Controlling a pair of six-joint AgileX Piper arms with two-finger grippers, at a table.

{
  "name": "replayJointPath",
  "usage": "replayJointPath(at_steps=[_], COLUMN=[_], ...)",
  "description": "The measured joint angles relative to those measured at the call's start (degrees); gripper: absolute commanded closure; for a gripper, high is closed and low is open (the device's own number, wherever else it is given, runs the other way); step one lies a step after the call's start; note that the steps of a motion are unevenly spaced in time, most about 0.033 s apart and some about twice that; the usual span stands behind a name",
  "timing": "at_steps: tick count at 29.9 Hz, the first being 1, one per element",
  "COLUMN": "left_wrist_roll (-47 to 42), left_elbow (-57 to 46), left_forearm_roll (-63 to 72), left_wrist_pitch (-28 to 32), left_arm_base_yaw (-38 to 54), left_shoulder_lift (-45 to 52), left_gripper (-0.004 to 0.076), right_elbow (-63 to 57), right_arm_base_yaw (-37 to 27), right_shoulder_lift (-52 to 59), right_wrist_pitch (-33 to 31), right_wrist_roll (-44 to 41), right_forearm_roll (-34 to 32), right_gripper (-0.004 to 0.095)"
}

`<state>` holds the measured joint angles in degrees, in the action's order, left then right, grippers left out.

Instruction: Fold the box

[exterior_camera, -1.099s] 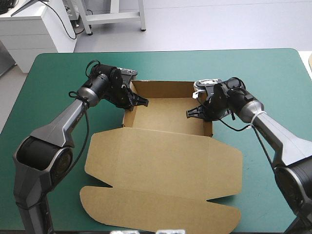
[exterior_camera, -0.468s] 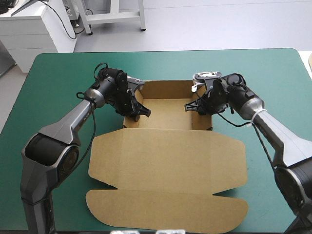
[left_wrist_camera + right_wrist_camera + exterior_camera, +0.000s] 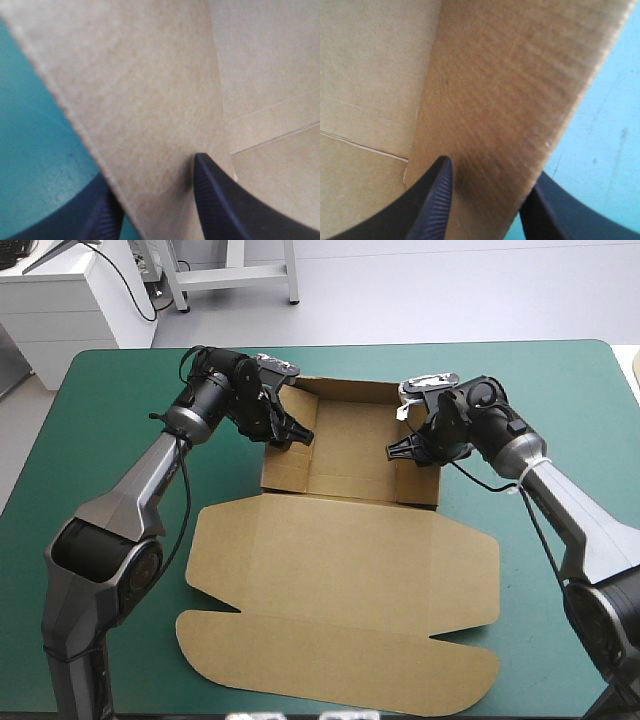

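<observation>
We see the brown box (image 3: 350, 455) standing as an open tray on the teal-green tabletop (image 3: 120, 390), with its lid (image 3: 340, 570) lying flat on the near side and the lid's flaps spread out toward the near edge.

The left end effector (image 3: 292, 432) reaches over the tray's left wall (image 3: 283, 468), close to the far corner, and is part open around that wall. In its wrist view the board rises between the two black fingers. One finger (image 3: 220, 205) is on the inner side over the tray floor (a crease line of the floor shows just beside it), and the other finger (image 3: 97, 217) is on the outer side over the tabletop.

The right end effector (image 3: 400, 448) mirrors it on the right wall (image 3: 420, 485) and is part open around the board in the same way. In its wrist view the wall fills the space ahead of it. The inner finger (image 3: 432, 205) lies against the wall's inside face, and the outer finger (image 3: 545, 212) is behind the wall's edge on the tabletop side.

Both walls stand raised. The two end effectors face each other across the tray floor, well apart, with the far wall (image 3: 345, 392) running beyond and between them. The lid is touched by neither end effector and sits on the near side of both
</observation>
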<state>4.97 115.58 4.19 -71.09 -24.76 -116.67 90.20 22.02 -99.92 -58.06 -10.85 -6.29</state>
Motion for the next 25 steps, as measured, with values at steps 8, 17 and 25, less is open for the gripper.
replayJointPath(at_steps=[8,17,25], left_wrist_roll=[-0.22,-0.34,-0.34], left_elbow=[0.35,0.53,0.53], left_forearm_roll=[-0.06,-0.75,-1.65], left_wrist_pitch=[-0.24,-0.23,1.39], left_arm_base_yaw=[0.0,0.0,0.0], left_shoulder_lift=[0.14,-0.3,-1.58], left_gripper=[0.0416,0.0419,0.0419], right_elbow=[0.05,0.05,0.35], right_arm_base_yaw=[0.11,0.11,0.01], right_shoulder_lift=[0.0,-1.75,-5.8], right_wrist_pitch=[0.85,7.27,10.11], right_wrist_roll=[0.0,-2.09,-2.83], right_forearm_roll=[-0.82,-1.98,-3.01], right_gripper=[0.0528,0.0529,0.0528])
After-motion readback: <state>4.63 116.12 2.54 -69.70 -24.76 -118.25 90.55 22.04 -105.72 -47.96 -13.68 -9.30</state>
